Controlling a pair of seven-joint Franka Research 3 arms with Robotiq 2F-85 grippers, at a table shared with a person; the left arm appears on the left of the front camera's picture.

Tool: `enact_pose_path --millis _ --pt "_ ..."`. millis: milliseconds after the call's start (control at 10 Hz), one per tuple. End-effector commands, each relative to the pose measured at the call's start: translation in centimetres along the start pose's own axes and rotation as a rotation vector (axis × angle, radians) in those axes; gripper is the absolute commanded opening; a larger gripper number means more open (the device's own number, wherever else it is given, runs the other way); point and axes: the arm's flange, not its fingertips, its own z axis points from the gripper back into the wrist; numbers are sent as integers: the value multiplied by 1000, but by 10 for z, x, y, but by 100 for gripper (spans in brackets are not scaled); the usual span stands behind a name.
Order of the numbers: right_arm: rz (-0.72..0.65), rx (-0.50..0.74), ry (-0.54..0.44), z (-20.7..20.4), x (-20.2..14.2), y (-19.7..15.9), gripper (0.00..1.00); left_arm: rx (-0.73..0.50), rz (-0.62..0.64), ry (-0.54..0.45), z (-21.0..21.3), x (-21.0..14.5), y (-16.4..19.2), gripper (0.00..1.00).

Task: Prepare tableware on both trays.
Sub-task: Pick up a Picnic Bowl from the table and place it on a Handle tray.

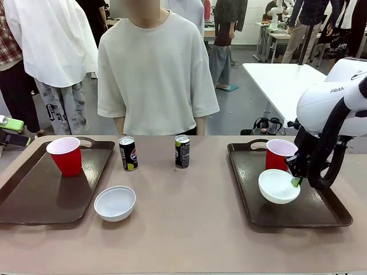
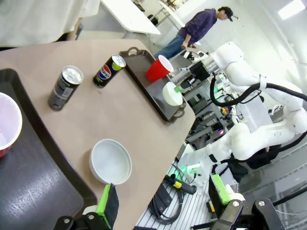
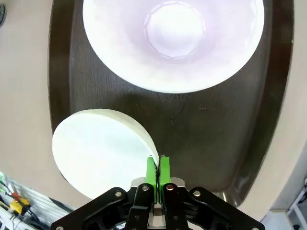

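We are pinching the rim of a white bowl [image 1: 277, 187] in our right gripper [image 1: 296, 181], pads [image 3: 151, 168] almost meeting; whether it is touching the tray [image 1: 332, 215] beneath is unclear. Our left gripper [image 2: 162, 189] is gaping empty, fingers partly cut off.

Robotics lab, open hall: white robot arm [image 1: 330, 100] at right, white worktables [image 1: 284, 80] upper right, onlookers [image 1: 49, 46] standing upper left, cables [image 2: 165, 208] on floor, lower centre.
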Motion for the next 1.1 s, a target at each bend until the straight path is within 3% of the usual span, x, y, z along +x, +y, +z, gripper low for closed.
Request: enact_pose_path --millis 0,100,200,300,400,500,700,800,900,1000 --pt "9 44 5 1 3 -7 26 -12 -13 -10 -1 0 0 100" --pt "4 54 9 0 4 -8 28 -12 -13 -10 -1 0 0 100" --pt "-1 60 16 -3 6 -11 53 -12 -13 -10 -1 0 0 100" --pt "-3 68 26 -7 8 -12 58 -12 -13 -10 -1 0 0 100" --pt "-5 71 35 -9 8 -13 84 -12 -13 -10 -1 0 0 100" --pt "-2 70 40 -7 6 -11 100 -12 -13 -10 -1 0 0 100" --pt "-2 69 11 12 -7 -6 100 -12 -13 -10 -1 0 0 100" --pt "7 86 -4 27 -17 -2 78 -12 -13 -10 -1 0 0 100" --pt "51 197 -15 43 -28 3 88 -12 -13 -10 -1 0 0 100" --pt "150 475 -36 65 -38 3 88 -12 -13 -10 -1 0 0 100"
